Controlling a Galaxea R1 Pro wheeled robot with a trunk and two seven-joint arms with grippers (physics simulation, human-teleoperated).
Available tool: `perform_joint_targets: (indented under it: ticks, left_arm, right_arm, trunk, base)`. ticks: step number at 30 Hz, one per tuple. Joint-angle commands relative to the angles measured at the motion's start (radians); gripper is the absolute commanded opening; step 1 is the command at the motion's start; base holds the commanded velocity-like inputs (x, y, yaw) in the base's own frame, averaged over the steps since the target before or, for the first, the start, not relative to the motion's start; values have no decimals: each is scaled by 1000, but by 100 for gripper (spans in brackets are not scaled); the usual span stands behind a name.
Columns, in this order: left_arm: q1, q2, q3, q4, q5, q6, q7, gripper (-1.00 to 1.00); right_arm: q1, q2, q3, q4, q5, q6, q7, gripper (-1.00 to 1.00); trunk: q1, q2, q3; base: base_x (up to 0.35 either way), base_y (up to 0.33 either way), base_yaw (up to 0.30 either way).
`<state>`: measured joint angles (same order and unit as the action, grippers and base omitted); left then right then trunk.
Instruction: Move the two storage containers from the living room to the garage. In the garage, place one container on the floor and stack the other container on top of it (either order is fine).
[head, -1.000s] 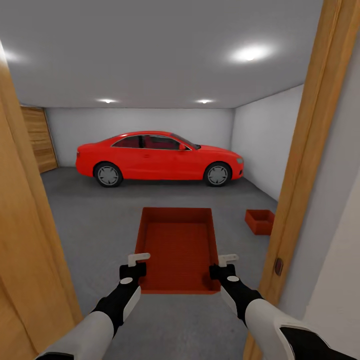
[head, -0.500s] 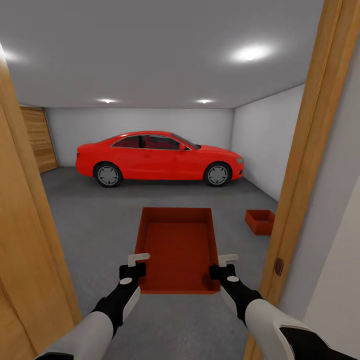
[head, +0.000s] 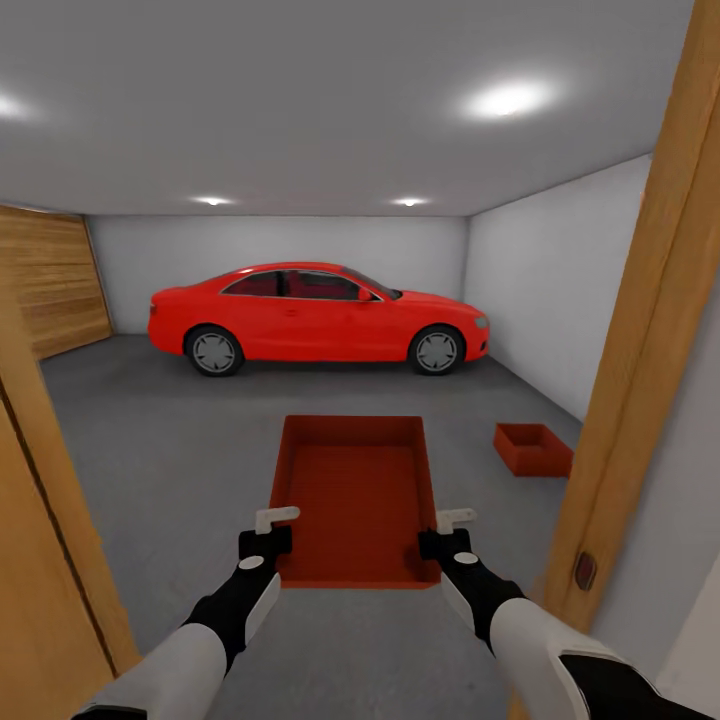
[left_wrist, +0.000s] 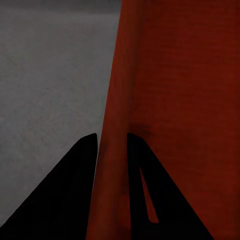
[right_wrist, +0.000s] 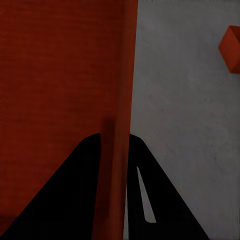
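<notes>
So both grippers are clamping one container at frame center, left gripper and right gripper pinching its side walls. 2nd container is sitting on the floor mid-right, w/ the red car behind.

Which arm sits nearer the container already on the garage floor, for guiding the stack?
Right. The floor container lies ahead on the right gripper's side; both grippers clamp the carried container.
</notes>
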<state>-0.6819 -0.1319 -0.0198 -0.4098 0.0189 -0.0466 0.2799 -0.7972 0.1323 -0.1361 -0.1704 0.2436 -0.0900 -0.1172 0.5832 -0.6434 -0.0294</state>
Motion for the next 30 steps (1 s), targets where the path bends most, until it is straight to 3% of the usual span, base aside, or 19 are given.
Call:
perform_joint_targets:
  ticks: [1,8,9,12,30]
  left_arm:
    - [-1,6,-8,3,8,-1,9,-100]
    - [-1,7,-8,2,9,-1,9,-100]
    - [-1,37,-15,2,13,-1,27,-100]
    - [-1,37,-15,2,13,-1,27,-100]
    - [-1,37,-17,2,12,-1,27,-100]
  right_arm:
    - [-2,-2,-14,-1,13,-4,-2,-100]
    - [-2,-1,-15,-1,13,-4,-4,-100]
    - [-2,-1,-50,-1,13,-4,-4,-100]
    - [-2,-3,-50,-1,13,-3,-4,-100]
    - [-2,-5,-50,-1,13,-1,-4,-100]
  trunk:
    - [1,-2,-2]
    - [1,-2,-2]
    - [1,-2,-2]
    - [1,-2,-2]
    - [1,-2,-2]
  base:
    - [318,0,0]
    - [319,0,0]
    - [302,0,0]
    - [226,0,0]
    - [18,0,91]
